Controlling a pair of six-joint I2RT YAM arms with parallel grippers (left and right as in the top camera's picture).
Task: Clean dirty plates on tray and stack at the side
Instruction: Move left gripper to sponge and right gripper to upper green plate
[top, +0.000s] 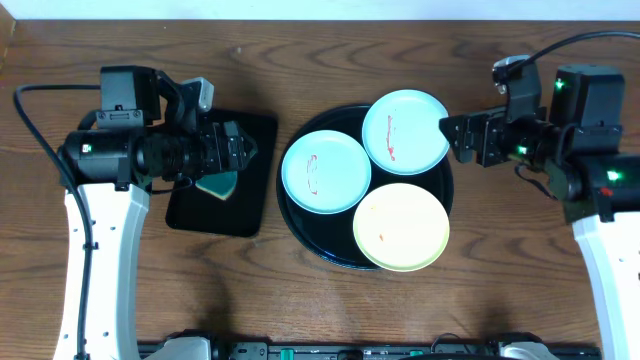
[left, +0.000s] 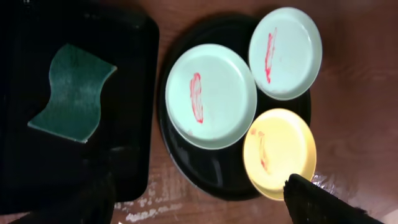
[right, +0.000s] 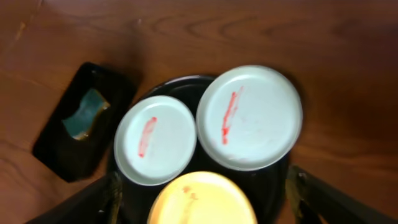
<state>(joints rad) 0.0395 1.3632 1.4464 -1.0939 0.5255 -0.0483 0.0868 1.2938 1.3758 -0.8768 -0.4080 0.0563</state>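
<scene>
Yellow plate (top: 401, 227) pokes past the tray (top: 322, 236); our left hand (top: 243, 153) and right hand (top: 452, 138) are open; a bump could tip it.

A robotics lab bench: cabled left arm (top: 100, 240) and right arm (top: 610, 262) flank a wooden table (top: 262, 295).

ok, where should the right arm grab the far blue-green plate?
Pinch the far blue-green plate by the rim facing the right gripper, coming in low from that side. That edge overhangs the black tray, so one finger can probably slip under the shallow lip.
</scene>
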